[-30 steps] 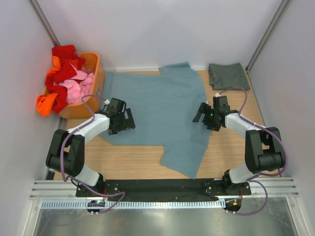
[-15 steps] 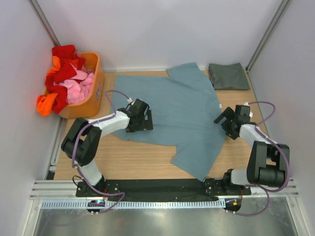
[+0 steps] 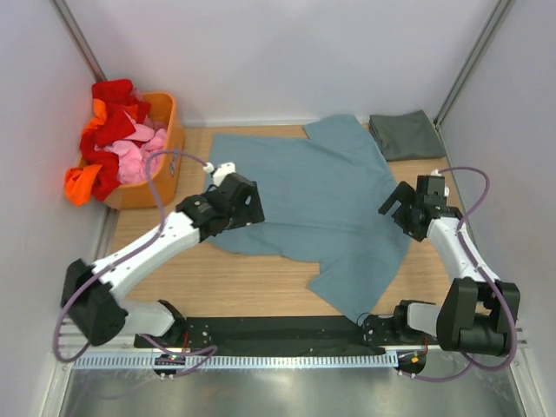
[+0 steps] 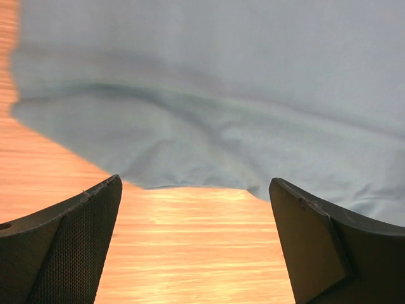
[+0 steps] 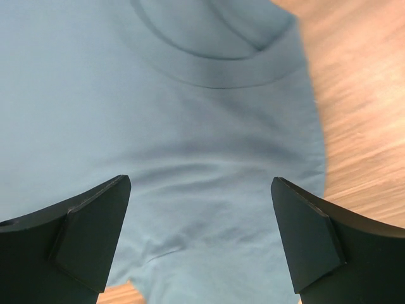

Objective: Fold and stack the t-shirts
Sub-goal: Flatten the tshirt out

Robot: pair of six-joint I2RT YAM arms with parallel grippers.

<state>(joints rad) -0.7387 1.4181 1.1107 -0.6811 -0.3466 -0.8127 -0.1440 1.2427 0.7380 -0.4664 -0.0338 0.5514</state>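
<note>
The large blue-teal t-shirt [image 3: 313, 195] lies spread flat on the wooden table, one sleeve pointing toward the near edge. My left gripper [image 3: 248, 207] is open over its left hem. In the left wrist view [image 4: 195, 183] bare wood lies between the fingers [image 4: 76, 240] and the shirt's edge [image 4: 209, 126] just beyond. My right gripper [image 3: 395, 207] is open over the shirt's right side. The right wrist view [image 5: 200, 180] shows the cloth and its collar [image 5: 215, 69] at the top. The dark grey-green t-shirt [image 3: 404, 135] lies folded at the back right corner.
An orange basket [image 3: 174, 130] heaped with red, pink and orange cloths [image 3: 117, 139] stands at the back left. White walls close in the back and both sides. A black rail [image 3: 287, 330] runs along the near edge.
The blue-teal shirt has shifted right, toward the folded grey-green one. Both grippers moved right with it. The left arm has stretched out and the right arm has swung outward.
</note>
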